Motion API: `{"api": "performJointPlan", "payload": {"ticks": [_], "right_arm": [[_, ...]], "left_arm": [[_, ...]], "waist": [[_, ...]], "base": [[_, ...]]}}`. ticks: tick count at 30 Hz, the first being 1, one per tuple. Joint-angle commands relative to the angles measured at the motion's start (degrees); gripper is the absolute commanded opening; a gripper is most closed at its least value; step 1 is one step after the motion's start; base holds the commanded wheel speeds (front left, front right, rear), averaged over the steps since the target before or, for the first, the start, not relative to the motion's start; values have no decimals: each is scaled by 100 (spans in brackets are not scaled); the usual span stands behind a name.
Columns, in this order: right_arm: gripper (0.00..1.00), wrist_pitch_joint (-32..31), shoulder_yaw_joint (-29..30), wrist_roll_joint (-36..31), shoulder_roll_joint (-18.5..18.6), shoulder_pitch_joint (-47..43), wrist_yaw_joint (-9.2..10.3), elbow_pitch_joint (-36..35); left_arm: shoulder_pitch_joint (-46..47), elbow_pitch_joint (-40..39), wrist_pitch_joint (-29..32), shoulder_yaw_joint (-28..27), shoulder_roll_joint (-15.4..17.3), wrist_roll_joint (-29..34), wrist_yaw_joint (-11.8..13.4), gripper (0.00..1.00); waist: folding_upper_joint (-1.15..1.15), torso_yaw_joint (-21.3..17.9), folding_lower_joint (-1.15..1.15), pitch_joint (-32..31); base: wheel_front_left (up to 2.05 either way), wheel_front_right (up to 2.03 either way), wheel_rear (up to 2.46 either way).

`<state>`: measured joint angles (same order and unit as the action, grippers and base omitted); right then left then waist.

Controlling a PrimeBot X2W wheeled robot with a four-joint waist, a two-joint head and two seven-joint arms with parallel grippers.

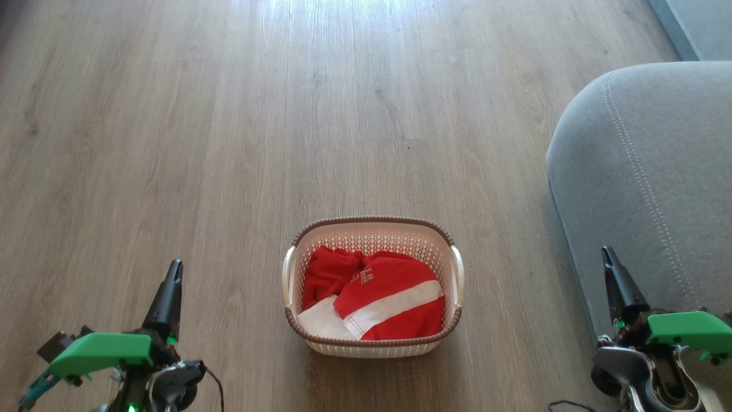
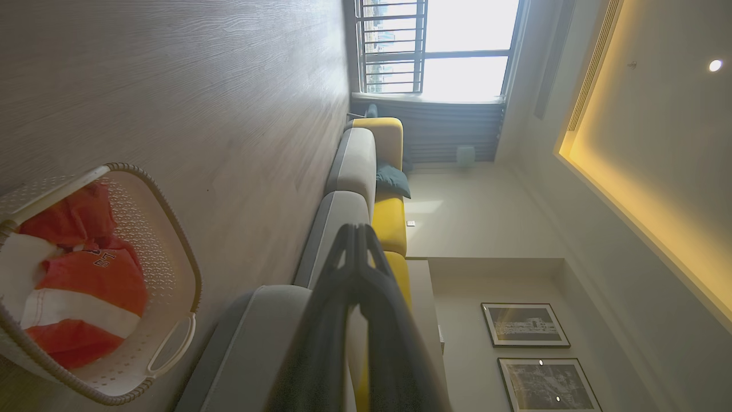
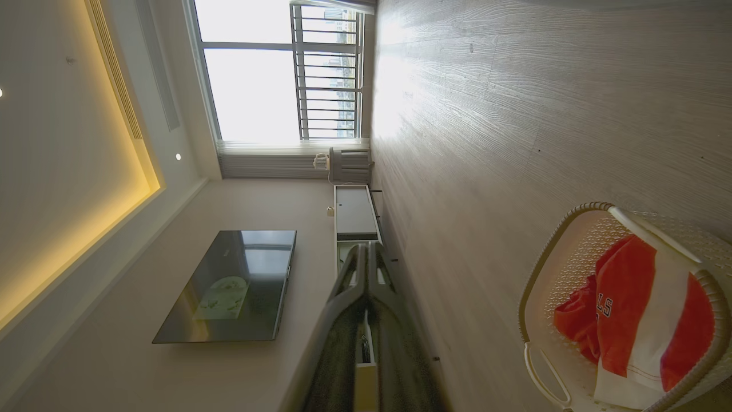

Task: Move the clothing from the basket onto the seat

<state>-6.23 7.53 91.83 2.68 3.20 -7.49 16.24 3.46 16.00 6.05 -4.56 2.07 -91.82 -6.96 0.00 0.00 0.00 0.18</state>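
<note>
Well left of the basket, low in the head view: left jaws, clenched tip to tip, empty. Dark fingers pointing up the view, over the wooden floor. Confirmed in the left wrist view: tips pressed flat together.

Inside the basket: the clothing, heaped. Red garment on top, with a broad white band and white lettering. Plain white fabric at the near left corner, partly under the red. Basket upright on the floor, both side handles free.

Right of the basket, apart from it: the seat, grey, rounded corner, double stitch line.

Farther right of the basket, over the seat, just inside its left edge: right jaws, clenched, empty, fingers pointing up.
</note>
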Motion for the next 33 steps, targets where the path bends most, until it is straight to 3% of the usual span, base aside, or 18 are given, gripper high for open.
{"api": "performJointPlan", "payload": {"ticks": [1,33], "right_arm": [[0,-23,-104,36,20,298,0,-222],[0,-23,-104,36,20,298,0,-222]], "left_arm": [[273,-197,42,-193,81,-37,-53,0],[273,-197,42,-193,81,-37,-53,0]], "waist": [[0,0,0,0],[0,0,0,0]], "base": [[0,0,0],[0,0,0]]}}
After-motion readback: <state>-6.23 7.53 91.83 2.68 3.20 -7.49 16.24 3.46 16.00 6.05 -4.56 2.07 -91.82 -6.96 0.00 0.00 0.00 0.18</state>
